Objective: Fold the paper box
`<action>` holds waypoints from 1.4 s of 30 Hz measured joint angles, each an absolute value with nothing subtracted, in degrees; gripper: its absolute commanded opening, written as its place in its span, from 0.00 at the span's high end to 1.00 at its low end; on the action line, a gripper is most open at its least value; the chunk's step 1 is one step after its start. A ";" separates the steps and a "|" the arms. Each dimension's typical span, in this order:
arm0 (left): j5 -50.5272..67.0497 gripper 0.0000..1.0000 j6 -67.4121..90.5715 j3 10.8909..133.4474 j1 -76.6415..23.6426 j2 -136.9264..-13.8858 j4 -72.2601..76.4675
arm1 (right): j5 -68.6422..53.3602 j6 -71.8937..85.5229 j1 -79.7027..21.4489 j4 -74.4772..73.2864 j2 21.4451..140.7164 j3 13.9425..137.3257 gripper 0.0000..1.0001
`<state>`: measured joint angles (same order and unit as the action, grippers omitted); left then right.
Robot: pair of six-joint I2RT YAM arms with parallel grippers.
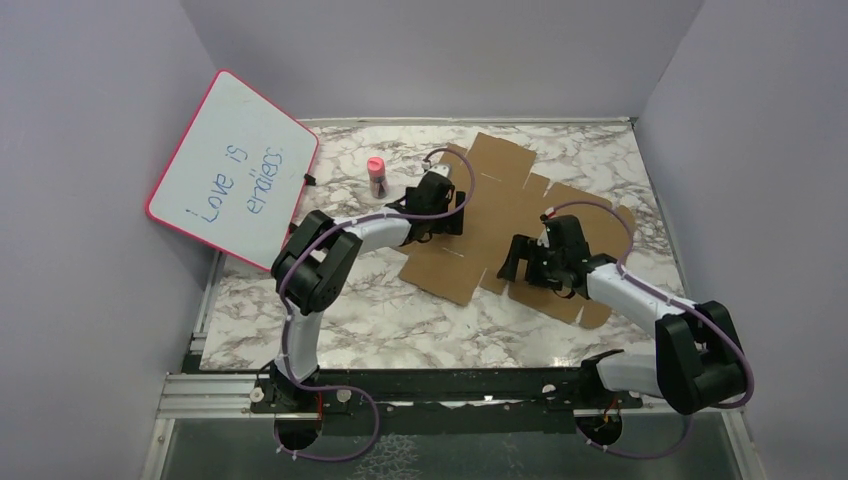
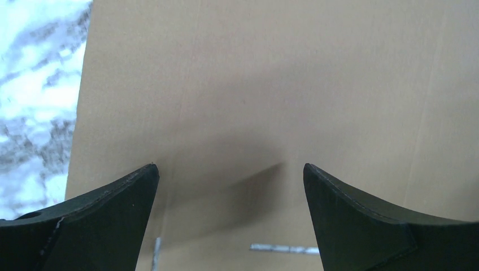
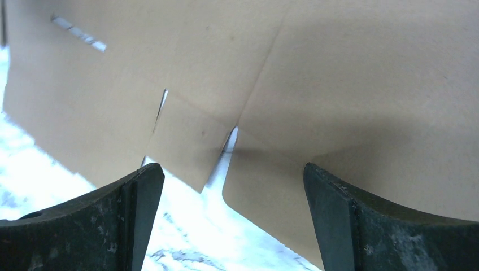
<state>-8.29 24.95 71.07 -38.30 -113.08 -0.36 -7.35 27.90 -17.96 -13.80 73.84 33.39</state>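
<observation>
Left gripper [image 2: 230, 167] hangs with fingers spread wide over the paper box [image 1: 497, 205], above its left panel close to the edge beside the marble table [image 1: 400, 320]. Right gripper [image 3: 233, 168], equally spread, hovers over the sheet's near-right part, where a small tab meets a rounded flap. The box lies flat, unfolded.

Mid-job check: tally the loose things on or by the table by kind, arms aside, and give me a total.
paper box, flat brown cardboard sheet: 1
whiteboard, pink-framed: 1
small pink container: 1
Total: 3
</observation>
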 measured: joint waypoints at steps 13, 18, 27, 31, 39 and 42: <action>-6.85 0.01 18.48 93.47 -34.04 -126.34 -5.28 | -25.76 30.11 -21.28 -7.29 77.06 34.96 0.00; -6.42 0.01 20.64 86.76 -34.13 -117.56 -4.97 | -21.37 26.41 -21.30 -9.58 76.05 42.98 0.00; -6.81 0.01 36.51 53.32 -32.58 -84.47 2.00 | -14.06 20.01 -19.16 -9.87 80.07 53.41 0.00; -7.05 0.01 44.29 40.38 -31.40 -74.98 2.92 | -12.97 19.38 -17.32 -8.75 82.98 54.61 0.00; -5.10 0.17 56.16 26.81 -28.32 -69.89 8.05 | -14.87 19.55 -9.15 -3.75 88.51 57.87 0.00; -2.87 0.24 59.11 25.80 -27.90 -72.66 12.45 | -16.25 19.55 -6.79 -1.52 90.11 58.54 0.00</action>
<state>-2.87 59.11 25.80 -27.90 -72.66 12.45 -16.25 19.55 -6.79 -1.52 90.11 58.54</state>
